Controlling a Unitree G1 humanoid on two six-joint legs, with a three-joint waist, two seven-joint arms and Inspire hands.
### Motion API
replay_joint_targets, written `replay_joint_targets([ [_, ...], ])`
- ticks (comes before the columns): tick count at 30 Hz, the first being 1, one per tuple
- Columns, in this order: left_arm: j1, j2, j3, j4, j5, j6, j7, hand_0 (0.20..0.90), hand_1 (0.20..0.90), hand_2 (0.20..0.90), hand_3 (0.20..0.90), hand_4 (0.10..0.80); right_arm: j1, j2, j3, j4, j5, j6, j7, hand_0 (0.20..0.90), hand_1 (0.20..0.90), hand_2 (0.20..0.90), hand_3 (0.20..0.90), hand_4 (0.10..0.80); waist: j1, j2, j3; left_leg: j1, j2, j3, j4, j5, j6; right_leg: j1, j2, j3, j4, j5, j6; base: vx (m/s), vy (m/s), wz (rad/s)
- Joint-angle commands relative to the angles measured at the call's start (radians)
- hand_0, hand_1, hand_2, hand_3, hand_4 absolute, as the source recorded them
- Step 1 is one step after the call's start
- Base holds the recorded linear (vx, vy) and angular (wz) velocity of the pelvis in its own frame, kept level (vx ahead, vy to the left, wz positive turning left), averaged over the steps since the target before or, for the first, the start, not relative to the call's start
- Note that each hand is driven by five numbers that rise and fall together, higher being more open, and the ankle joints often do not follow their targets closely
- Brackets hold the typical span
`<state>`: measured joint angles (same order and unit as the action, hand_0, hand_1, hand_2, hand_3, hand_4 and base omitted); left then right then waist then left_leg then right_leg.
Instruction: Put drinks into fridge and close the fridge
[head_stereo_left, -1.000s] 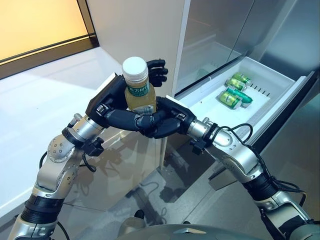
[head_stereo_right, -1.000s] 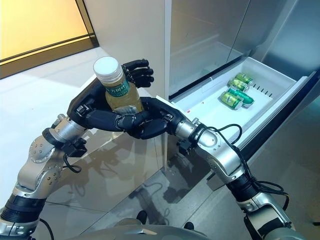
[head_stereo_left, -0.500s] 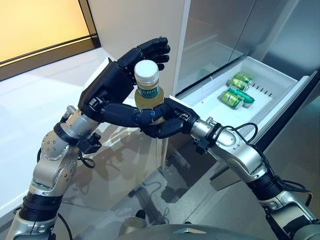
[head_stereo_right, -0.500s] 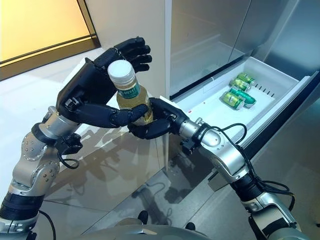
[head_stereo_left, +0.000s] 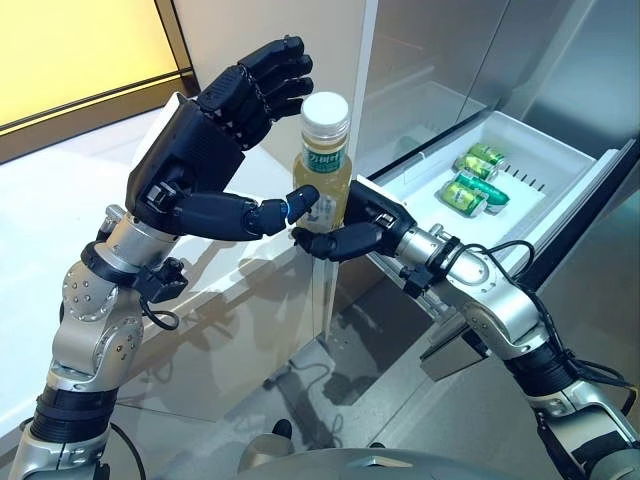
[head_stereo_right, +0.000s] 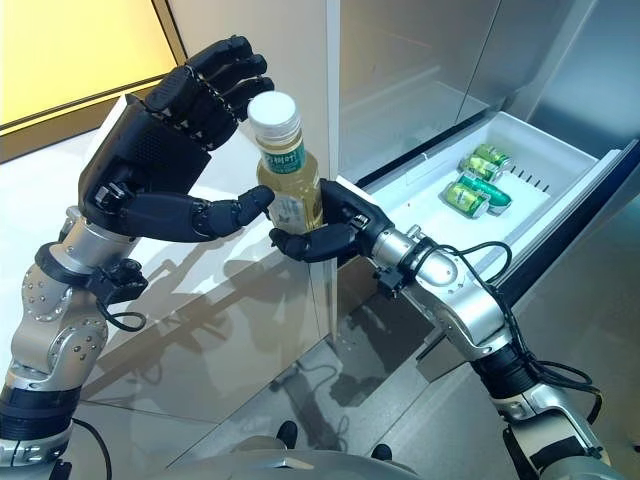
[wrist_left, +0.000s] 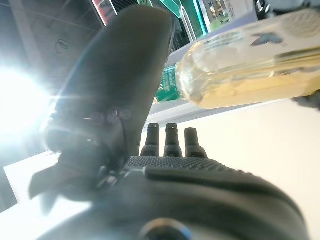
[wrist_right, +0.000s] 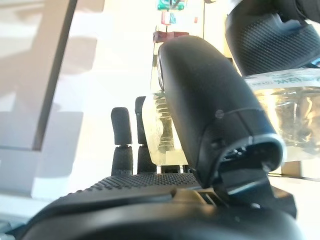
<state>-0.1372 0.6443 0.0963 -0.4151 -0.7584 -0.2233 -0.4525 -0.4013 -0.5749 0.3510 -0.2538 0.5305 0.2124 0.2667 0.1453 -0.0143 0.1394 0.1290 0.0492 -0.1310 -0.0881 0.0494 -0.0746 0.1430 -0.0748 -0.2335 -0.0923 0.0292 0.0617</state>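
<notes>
Above glossy floor (head_stereo_left: 300, 380) before open fridge drawer (head_stereo_left: 520, 160), bottle (head_stereo_left: 322, 170) in right hand's (head_stereo_left: 355, 232) curled grip, left hand (head_stereo_left: 215, 120) spread loose.

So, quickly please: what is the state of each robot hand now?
Left robot hand: open, fingers spread, only the thumb tip near the bottle.
Right robot hand: closed around the bottle, holding it upright.
</notes>
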Motion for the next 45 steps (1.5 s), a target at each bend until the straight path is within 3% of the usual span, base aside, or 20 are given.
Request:
replay_joint_targets([
  [1, -0.027, 0.009, 0.059, -0.031, -0.114, -0.099, 0.054, 0.9, 0.9, 0.9, 0.9, 0.8, -0.127, 0.049, -0.125, -0.206, 0.126, -0.235, -0.024, 0.3, 0.3, 0.3, 0.2, 0.1, -0.025, -0.019, -0.127, -0.005, -0.108, 0.042, 0.001, -0.038, 0.092, 0.004, 0.032, 0.045, 0.017, 0.003, -0.009, 0.0, 0.0, 0.0],
  [12, 0.01, -0.157, 0.006, -0.044, -0.43, 0.032, -0.021, 0.9, 0.9, 0.9, 0.9, 0.8, -0.112, 0.054, -0.204, -0.242, 0.181, -0.227, -0.081, 0.3, 0.3, 0.3, 0.2, 0.1, -0.04, -0.029, -0.127, -0.004, -0.109, 0.042, 0.001, -0.041, 0.095, -0.001, 0.036, 0.055, 0.021, 0.005, -0.012, -0.004, 0.0, 0.0],
  [13, 0.021, -0.186, -0.012, -0.047, -0.506, 0.072, -0.039, 0.9, 0.9, 0.9, 0.9, 0.8, -0.106, 0.052, -0.221, -0.239, 0.183, -0.233, -0.086, 0.3, 0.3, 0.3, 0.2, 0.1, -0.045, -0.031, -0.126, -0.007, -0.109, 0.045, 0.001, -0.037, 0.096, -0.007, 0.037, 0.058, 0.023, 0.009, -0.013, 0.0, 0.0, 0.0],
  [20, 0.087, -0.303, -0.137, -0.023, -0.592, 0.252, -0.099, 0.9, 0.9, 0.9, 0.9, 0.8, -0.122, 0.017, -0.26, -0.245, 0.195, -0.233, -0.094, 0.3, 0.3, 0.3, 0.2, 0.1, -0.055, -0.033, -0.114, 0.0, -0.109, 0.051, 0.001, -0.047, 0.099, -0.003, 0.041, 0.067, 0.02, 0.01, -0.017, -0.005, 0.001, 0.0],
  [29, 0.2, -0.309, -0.205, 0.052, -0.653, 0.316, -0.188, 0.9, 0.9, 0.9, 0.9, 0.8, -0.113, -0.059, -0.322, -0.259, 0.245, -0.233, -0.129, 0.3, 0.3, 0.3, 0.2, 0.1, -0.057, -0.038, -0.106, -0.005, -0.11, 0.06, 0.001, -0.051, 0.097, -0.009, 0.041, 0.073, 0.017, 0.016, -0.02, 0.0, 0.0, 0.0],
  [38, 0.298, -0.33, -0.273, 0.095, -0.753, 0.497, -0.384, 0.9, 0.9, 0.9, 0.9, 0.8, -0.022, -0.123, -0.447, -0.259, 0.242, -0.285, -0.188, 0.3, 0.3, 0.3, 0.2, 0.1, -0.082, -0.043, -0.092, -0.01, -0.106, 0.081, 0.001, -0.057, 0.099, -0.024, 0.044, 0.095, 0.018, 0.021, -0.018, -0.027, 0.017, -0.06],
  [45, 0.33, -0.324, -0.325, 0.136, -0.809, 0.631, -0.432, 0.9, 0.9, 0.9, 0.9, 0.8, 0.034, -0.149, -0.491, -0.242, 0.244, -0.304, -0.212, 0.3, 0.3, 0.3, 0.2, 0.1, -0.104, -0.043, -0.082, -0.01, -0.104, 0.099, 0.001, -0.061, 0.101, -0.033, 0.045, 0.109, 0.022, 0.023, -0.014, -0.029, 0.007, -0.11],
])
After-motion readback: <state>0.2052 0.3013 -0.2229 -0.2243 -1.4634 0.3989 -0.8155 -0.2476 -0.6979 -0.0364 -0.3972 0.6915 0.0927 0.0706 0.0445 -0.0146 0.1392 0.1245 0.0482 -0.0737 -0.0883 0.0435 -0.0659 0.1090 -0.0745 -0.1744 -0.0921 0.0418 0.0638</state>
